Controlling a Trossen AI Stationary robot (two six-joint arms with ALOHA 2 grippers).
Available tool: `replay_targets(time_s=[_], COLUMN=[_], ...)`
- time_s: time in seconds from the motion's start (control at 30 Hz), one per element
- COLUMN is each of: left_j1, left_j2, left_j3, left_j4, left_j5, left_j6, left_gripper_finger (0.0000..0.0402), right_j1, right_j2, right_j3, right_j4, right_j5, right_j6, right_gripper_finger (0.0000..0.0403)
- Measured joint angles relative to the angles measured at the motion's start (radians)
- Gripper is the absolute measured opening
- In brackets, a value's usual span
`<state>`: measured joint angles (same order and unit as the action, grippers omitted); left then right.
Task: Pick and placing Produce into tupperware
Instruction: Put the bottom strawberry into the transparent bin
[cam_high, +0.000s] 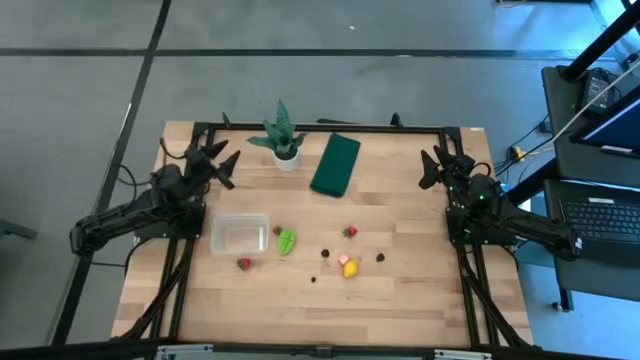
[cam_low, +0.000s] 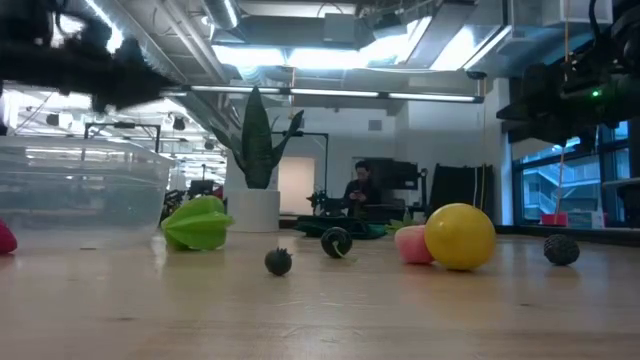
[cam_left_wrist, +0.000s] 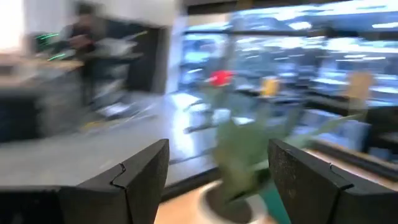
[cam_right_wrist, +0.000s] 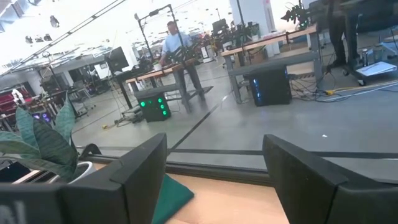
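The clear tupperware (cam_high: 240, 233) stands on the wooden table left of centre. The produce lies loose to its right: a light green leafy piece (cam_high: 287, 241), a red berry (cam_high: 244, 264) by the container's near edge, another red piece (cam_high: 350, 232), a yellow piece (cam_high: 351, 268) touching a pink one (cam_high: 344, 259), and small dark berries (cam_high: 380, 257). My left gripper (cam_high: 222, 162) hangs open at the far left, above the table. My right gripper (cam_high: 433, 168) hangs open at the far right. Both point level, and nothing lies between their fingers (cam_left_wrist: 217, 180) (cam_right_wrist: 214, 180).
A potted plant (cam_high: 283, 138) and a dark green folded cloth (cam_high: 335, 164) sit along the far edge between the arms. A black frame borders the table. In the low view the leafy piece (cam_low: 198, 222) lies beside the tupperware (cam_low: 80, 195), with the yellow piece (cam_low: 460, 237) further right.
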<state>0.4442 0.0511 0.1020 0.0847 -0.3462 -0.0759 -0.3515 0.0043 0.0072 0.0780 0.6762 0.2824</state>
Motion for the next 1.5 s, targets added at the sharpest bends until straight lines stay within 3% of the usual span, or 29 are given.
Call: replay_targets(time_s=[0.07,0.17,0.4,0.57,0.87,1.23,1.5], left_j1=[-0.004,-0.028,-0.121,-0.195,-0.356,-0.624,-0.741], left_j2=[0.019,0.075,0.311,0.515,0.802,1.128,1.321], left_j3=[0.057,0.16,0.414,0.588,0.889,1.248,1.44], left_j4=[-0.034,-0.1,-0.228,-0.374,-0.694,-0.915,-1.161], left_j5=[0.11,0.18,0.191,0.191,0.16,-0.021,-0.06], left_j6=[0.04,0.095,0.308,0.352,0.152,-0.107,-0.435], left_gripper_finger=[0.0263,0.0263,0.0263,0.0263,0.0263,0.0263,0.0263], right_j1=[0.0,0.0,0.0,0.0,0.0,0.0,0.0], right_j2=[0.0,0.0,0.0,0.0,0.0,0.0,0.0], right_j3=[0.0,0.0,0.0,0.0,0.0,0.0,0.0], right_j4=[0.0,0.0,0.0,0.0,0.0,0.0,0.0], right_j5=[0.0,0.0,0.0,0.0,0.0,0.0,0.0], right_j6=[0.0,-0.001,-0.002,0.001,-0.002,-0.002,-0.002], right_gripper_finger=[0.0267,0.0267,0.0267,0.0267,0.0267,0.0267,0.0267])
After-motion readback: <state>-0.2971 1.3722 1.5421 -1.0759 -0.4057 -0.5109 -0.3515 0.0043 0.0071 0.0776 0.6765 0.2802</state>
